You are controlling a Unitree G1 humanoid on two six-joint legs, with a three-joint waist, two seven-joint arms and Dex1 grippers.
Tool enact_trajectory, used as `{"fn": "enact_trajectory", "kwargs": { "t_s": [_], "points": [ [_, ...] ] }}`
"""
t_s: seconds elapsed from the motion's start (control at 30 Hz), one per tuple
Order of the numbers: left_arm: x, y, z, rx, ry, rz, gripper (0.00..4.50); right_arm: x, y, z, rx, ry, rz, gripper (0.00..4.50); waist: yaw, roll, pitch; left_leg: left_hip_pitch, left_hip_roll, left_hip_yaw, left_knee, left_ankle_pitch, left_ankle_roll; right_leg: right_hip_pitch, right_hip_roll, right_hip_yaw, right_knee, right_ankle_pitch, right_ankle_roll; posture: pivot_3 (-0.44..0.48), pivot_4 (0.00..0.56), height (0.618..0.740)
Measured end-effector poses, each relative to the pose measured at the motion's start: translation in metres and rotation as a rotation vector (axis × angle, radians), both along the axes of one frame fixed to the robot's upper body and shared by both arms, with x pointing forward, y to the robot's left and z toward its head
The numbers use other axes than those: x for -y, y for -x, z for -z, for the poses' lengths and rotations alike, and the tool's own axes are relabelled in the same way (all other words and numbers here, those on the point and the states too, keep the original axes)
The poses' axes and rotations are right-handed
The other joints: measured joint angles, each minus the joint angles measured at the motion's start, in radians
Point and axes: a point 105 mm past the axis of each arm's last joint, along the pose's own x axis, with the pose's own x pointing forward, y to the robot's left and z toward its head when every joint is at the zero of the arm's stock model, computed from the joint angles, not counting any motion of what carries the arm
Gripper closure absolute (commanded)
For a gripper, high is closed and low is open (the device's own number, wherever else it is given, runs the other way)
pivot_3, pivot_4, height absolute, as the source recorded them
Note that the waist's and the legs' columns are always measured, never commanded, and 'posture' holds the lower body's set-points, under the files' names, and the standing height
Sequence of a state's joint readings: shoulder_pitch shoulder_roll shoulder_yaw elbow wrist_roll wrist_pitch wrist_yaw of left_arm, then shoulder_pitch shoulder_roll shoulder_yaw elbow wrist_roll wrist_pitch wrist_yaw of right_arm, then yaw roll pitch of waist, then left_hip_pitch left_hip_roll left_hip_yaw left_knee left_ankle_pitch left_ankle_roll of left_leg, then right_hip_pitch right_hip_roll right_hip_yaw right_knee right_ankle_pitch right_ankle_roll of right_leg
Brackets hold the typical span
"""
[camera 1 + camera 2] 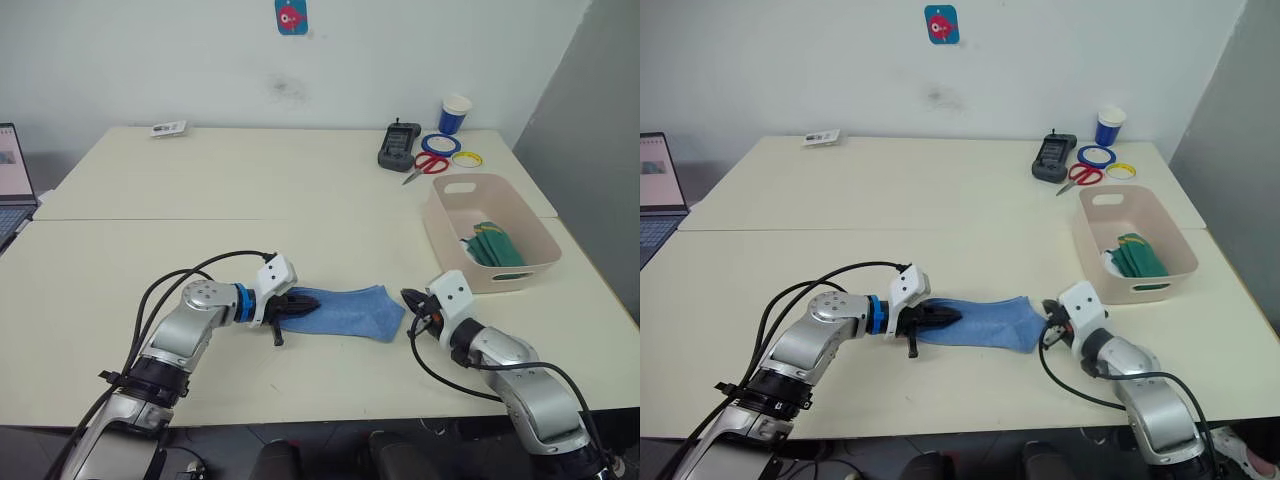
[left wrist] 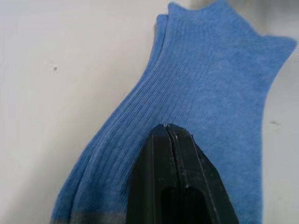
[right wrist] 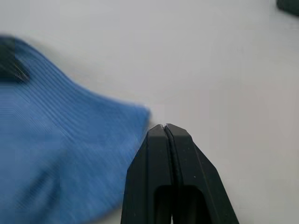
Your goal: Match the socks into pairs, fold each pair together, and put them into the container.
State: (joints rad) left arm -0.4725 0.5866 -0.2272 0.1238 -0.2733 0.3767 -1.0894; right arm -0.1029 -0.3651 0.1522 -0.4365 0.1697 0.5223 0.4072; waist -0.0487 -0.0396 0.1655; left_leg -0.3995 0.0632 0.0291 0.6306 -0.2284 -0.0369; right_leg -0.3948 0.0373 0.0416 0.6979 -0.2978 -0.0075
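Note:
Two light blue socks (image 1: pixel 348 311) lie flat, one on top of the other, near the table's front edge; their stacked edges show in the left wrist view (image 2: pixel 210 93). My left gripper (image 1: pixel 306 303) is shut and rests over the socks' left end. My right gripper (image 1: pixel 407 298) is also shut, its tips on the bare table just beside the socks' right end (image 3: pixel 56 140). The beige-pink container (image 1: pixel 500 275) stands to the right. Inside it are dark green socks (image 1: pixel 497 246) and a bit of white fabric (image 1: pixel 470 250).
At the back right stand a blue-and-white paper cup (image 1: pixel 455 113), blue (image 1: pixel 440 143) and yellow (image 1: pixel 467 158) tape rolls, red scissors (image 1: pixel 428 165) and a black device (image 1: pixel 398 146). A laptop (image 1: pixel 10 190) sits at the left edge and a small card (image 1: pixel 168 128) at the far side.

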Motion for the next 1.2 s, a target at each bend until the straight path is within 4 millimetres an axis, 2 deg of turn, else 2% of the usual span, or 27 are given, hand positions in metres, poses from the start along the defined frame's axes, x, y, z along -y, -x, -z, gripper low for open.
{"fn": "enact_trajectory", "kwargs": {
  "t_s": [0.07,0.13,0.2,0.27,0.33,0.4,0.53,0.6,0.73,0.87,0.93,1.03,1.17,1.2],
  "points": [
    [0.008,-0.001,-0.017,0.05,0.0,0.041,4.5,-0.02,-0.002,-0.01,0.036,-0.017,-0.056,4.44,0.0,0.0,0.0,0.0,-0.001,0.0,0.0,0.0,0.0,0.0,0.0,0.001,0.0,0.0,0.0,0.0,0.15,0.732],
    [0.009,-0.003,-0.024,0.088,-0.017,0.055,4.5,-0.038,-0.002,-0.01,0.034,-0.02,-0.111,4.44,0.0,0.0,0.0,0.0,-0.001,0.0,0.0,0.0,0.0,0.0,-0.001,0.002,0.0,0.0,0.0,0.0,0.15,0.732],
    [0.005,-0.005,-0.016,0.083,-0.045,0.044,4.5,-0.046,-0.001,0.003,-0.014,0.001,-0.137,4.44,0.001,0.0,0.0,0.0,0.0,0.0,0.0,0.0,0.0,0.0,-0.001,0.002,-0.001,0.0,0.0,0.0,0.15,0.732],
    [-0.005,-0.008,0.002,0.066,-0.112,0.02,4.5,-0.051,-0.001,0.021,-0.082,0.025,-0.15,4.44,0.002,0.0,0.0,-0.001,-0.001,0.0,0.0,0.0,0.0,-0.002,-0.002,0.003,-0.001,0.0,0.0,0.0,0.15,0.732],
    [-0.011,-0.01,0.012,0.068,-0.149,0.008,4.5,-0.053,0.0,0.031,-0.117,0.045,-0.156,4.44,0.003,0.0,0.0,-0.002,0.0,0.0,0.0,0.0,0.0,-0.002,-0.002,0.003,-0.001,0.0,0.0,0.0,0.15,0.732],
    [-0.013,-0.014,0.012,0.094,-0.161,-0.003,4.5,-0.051,0.001,0.036,-0.135,0.059,-0.148,4.44,0.007,0.0,0.0,-0.001,0.0,0.0,0.0,0.0,0.0,-0.002,-0.003,0.003,-0.001,0.0,0.0,0.0,0.15,0.732],
    [-0.016,-0.016,0.014,0.111,-0.173,-0.016,4.5,-0.036,0.012,0.044,-0.167,0.086,-0.129,4.44,0.01,0.0,0.0,0.001,0.0,0.001,0.0,0.0,0.0,0.0,-0.004,0.002,-0.001,0.0,0.0,0.0,0.15,0.732],
    [-0.017,-0.017,0.014,0.12,-0.175,-0.016,4.5,-0.023,0.016,0.045,-0.172,0.104,-0.107,4.44,0.01,0.0,-0.001,0.002,0.0,0.001,0.0,0.0,0.0,0.002,-0.004,0.002,-0.001,0.0,0.0,0.0,0.15,0.732],
    [-0.016,-0.013,0.01,0.13,-0.149,0.025,4.5,-0.006,0.023,0.034,-0.174,0.043,-0.077,4.44,0.009,0.0,0.0,0.0,0.0,0.001,0.0,0.0,0.0,-0.001,-0.003,0.002,0.0,0.0,0.0,0.0,0.15,0.732],
    [-0.001,-0.004,-0.009,0.173,-0.113,0.141,4.5,-0.013,0.025,-0.005,-0.071,-0.063,-0.101,4.44,0.013,0.0,0.0,-0.002,0.0,0.001,0.0,0.0,0.0,-0.002,-0.002,0.0,-0.001,0.0,0.0,0.0,0.15,0.732],
    [0.004,-0.003,-0.016,0.184,-0.104,0.162,4.5,-0.012,0.026,-0.011,-0.061,-0.089,-0.095,4.44,0.016,0.0,0.0,-0.001,0.0,0.001,0.0,0.0,0.0,-0.001,-0.002,0.001,-0.001,0.0,0.0,0.0,0.15,0.732],
    [0.013,-0.004,-0.016,0.213,-0.114,0.193,4.5,-0.005,0.025,-0.01,-0.09,-0.167,-0.028,3.57,0.017,0.0,0.0,-0.001,0.0,0.001,0.0,0.0,0.0,-0.001,-0.003,0.002,-0.001,0.0,0.0,0.0,0.15,0.732],
    [0.007,-0.008,0.015,0.167,-0.186,0.193,4.5,0.001,0.027,0.0,-0.143,-0.196,0.031,2.15,0.015,0.0,0.0,-0.001,-0.001,0.001,0.0,0.0,0.0,-0.001,-0.003,0.002,-0.001,0.0,0.0,0.0,0.15,0.732],
    [0.006,-0.009,0.016,0.18,-0.183,0.2,4.5,0.003,0.026,0.004,-0.159,-0.207,0.06,1.79,0.016,0.0,0.0,-0.001,-0.001,0.001,0.0,0.0,0.0,-0.001,-0.003,0.001,-0.001,0.0,0.0,0.0,0.15,0.732]
  ]
}}
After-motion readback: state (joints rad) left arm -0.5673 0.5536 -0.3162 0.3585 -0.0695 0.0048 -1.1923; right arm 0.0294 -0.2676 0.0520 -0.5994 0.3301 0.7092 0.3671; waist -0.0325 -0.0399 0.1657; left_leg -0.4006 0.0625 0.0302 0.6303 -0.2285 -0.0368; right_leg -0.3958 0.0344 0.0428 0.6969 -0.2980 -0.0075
